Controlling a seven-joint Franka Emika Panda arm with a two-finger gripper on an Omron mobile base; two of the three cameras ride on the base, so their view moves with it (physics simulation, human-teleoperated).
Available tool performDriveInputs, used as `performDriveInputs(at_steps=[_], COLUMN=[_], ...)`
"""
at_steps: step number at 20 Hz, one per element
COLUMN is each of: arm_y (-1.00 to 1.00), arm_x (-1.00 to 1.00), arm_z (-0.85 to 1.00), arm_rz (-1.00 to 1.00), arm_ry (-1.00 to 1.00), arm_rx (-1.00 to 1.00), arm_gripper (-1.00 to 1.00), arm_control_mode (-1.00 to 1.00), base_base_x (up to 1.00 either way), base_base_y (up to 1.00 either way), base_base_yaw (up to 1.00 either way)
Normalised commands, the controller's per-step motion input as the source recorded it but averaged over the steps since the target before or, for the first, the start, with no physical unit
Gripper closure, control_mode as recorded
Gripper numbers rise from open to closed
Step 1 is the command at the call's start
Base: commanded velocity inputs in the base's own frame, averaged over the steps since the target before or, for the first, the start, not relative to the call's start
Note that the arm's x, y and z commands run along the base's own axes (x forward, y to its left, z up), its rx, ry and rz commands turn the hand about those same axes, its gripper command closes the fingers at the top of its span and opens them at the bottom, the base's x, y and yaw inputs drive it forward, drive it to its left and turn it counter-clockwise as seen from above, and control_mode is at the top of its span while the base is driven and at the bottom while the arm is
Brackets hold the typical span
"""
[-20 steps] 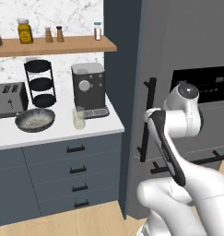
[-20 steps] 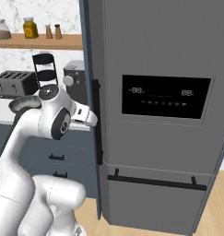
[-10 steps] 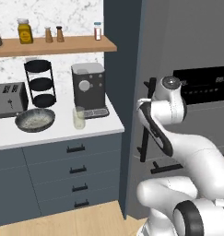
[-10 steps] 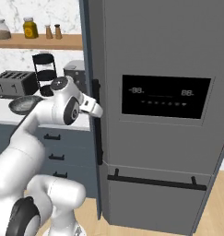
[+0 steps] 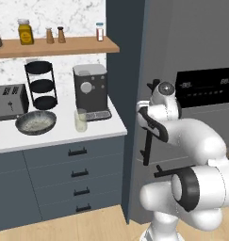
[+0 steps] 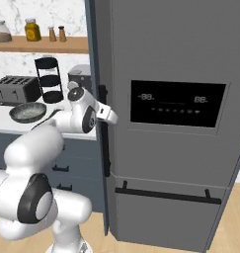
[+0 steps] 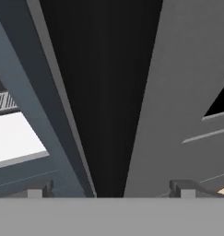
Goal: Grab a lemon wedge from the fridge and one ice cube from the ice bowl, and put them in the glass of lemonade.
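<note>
The fridge [image 6: 180, 54] is the tall dark grey appliance, and its doors are closed, so the lemon wedge is hidden. My gripper [image 6: 110, 118] is at the upper part of the black vertical door handle [image 6: 105, 148]. In the hand view my gripper [image 7: 111, 190] is open, with the black handle bar [image 7: 109, 92] running between the two fingertips [image 7: 39, 189]. In the left base view my gripper [image 5: 144, 114] sits against that handle [image 5: 146, 148]. The ice bowl [image 5: 36, 122] and the glass of lemonade [image 5: 81, 120] stand on the white counter [image 5: 59, 134] to the left.
A coffee machine [image 5: 91, 92], a black three-tier rack [image 5: 40, 84] and a toaster [image 5: 8, 101] stand along the back of the counter. A wooden shelf [image 5: 54, 46] with jars hangs above. Dark blue drawers [image 5: 78, 174] lie below. The fridge has a black dispenser panel [image 6: 177, 103] and a lower drawer bar [image 6: 166, 193].
The arm has swung its hand closer to the fridge's vertical handle, and the elbow has come forward. The fingers stay apart. The counter things have not moved.
</note>
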Motion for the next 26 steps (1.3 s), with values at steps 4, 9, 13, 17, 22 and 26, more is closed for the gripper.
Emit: performDriveInputs(at_steps=[4,9,13,17,22,26], arm_y=[-0.01,-0.13,-0.18,-0.06,-0.35,-0.57], arm_x=[0.62,0.72,0.72,0.24,-0.52,-1.00], arm_z=[-0.33,-0.20,-0.28,-0.01,0.08,0.29], arm_rz=[0.00,0.00,0.00,0.00,0.00,-0.03], arm_ry=[-0.07,-0.01,-0.02,0.00,0.21,0.29], arm_rx=[-0.02,0.00,0.00,0.00,0.08,0.14], arm_gripper=[-1.00,-1.00,1.00,1.00,1.00,1.00], arm_control_mode=[-1.00,-1.00,-1.00,-1.00,-1.00,-1.00], base_base_x=[0.00,0.00,0.00,0.00,0.00,0.00], base_base_y=[0.00,0.00,0.00,0.00,0.00,0.00], base_base_yaw=[0.00,0.00,0.00,0.00,0.00,0.00])
